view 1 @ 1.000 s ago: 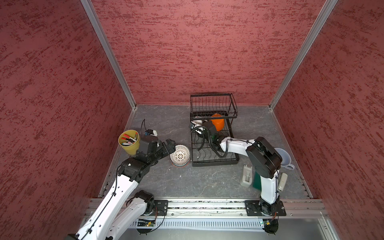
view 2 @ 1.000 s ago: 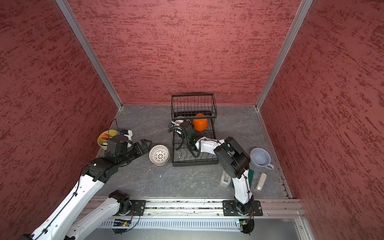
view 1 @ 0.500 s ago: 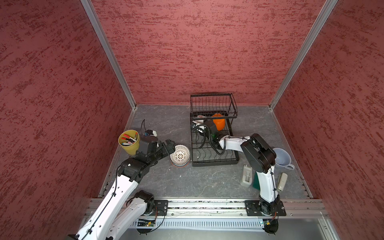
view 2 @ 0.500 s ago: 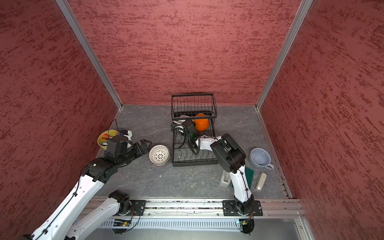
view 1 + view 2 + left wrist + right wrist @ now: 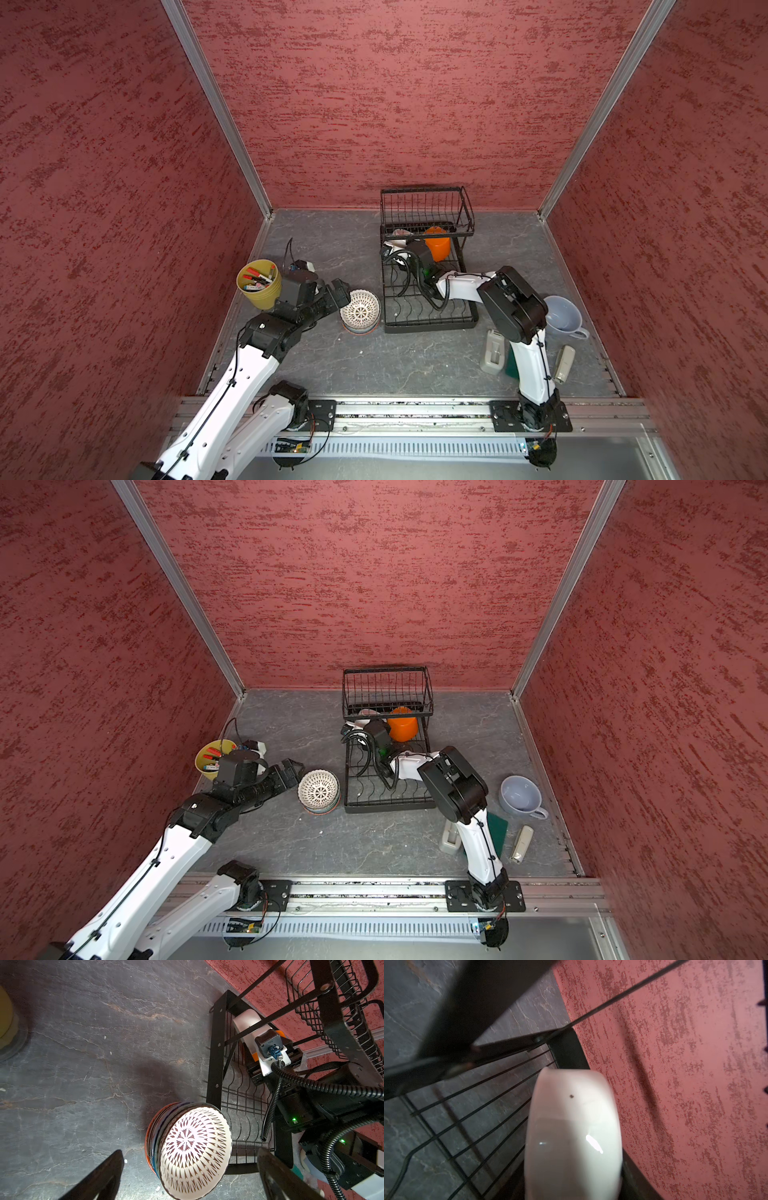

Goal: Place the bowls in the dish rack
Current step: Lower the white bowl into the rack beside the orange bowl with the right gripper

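Far left of the dish rack (image 5: pixel 430 326), a yellow-green plastic cup (image 5: pixel 258 284) stands on the grey, stone-veined counter (image 5: pixel 395 365) with markers in it. Nearer the rack, the left claw (image 5: pixel 340 293) hovers well above the counter, its 2 black fingers (image 5: pixel 108 1169) spread wide. In the left wrist view they stand either side of the stack of bowls (image 5: pixel 195 1153) without touching it.

That stack (image 5: pixel 360 311) sits upright on the counter just beside the rack's near-left corner. Its top bowl is round and glossy white with a dark red pattern of radiating triangles inside. Rims banded in blue and orange-red show beneath it, though how many bowls lie under it cannot be told.

The rack is black wire. It has a flat base tray with wavy dividers and a smaller mesh basket raised over its rear half. The right claw (image 5: pixel 404 250) reaches in under that basket and pinches the white bowl (image 5: pixel 573 1126). This bowl is smooth and plain, and it is tipped on edge in the rack's rear-left corner over the base wires. Just right of it, also under the basket, lies the orange bowl (image 5: pixel 437 248), which is matte plastic and larger.

Right of the rack, a pale lilac mug (image 5: pixel 562 312) stands upright on the counter with its handle turned away from the rack. A flat green sponge (image 5: pixel 496 833) lies nearer the front, partly hidden by the right arm.
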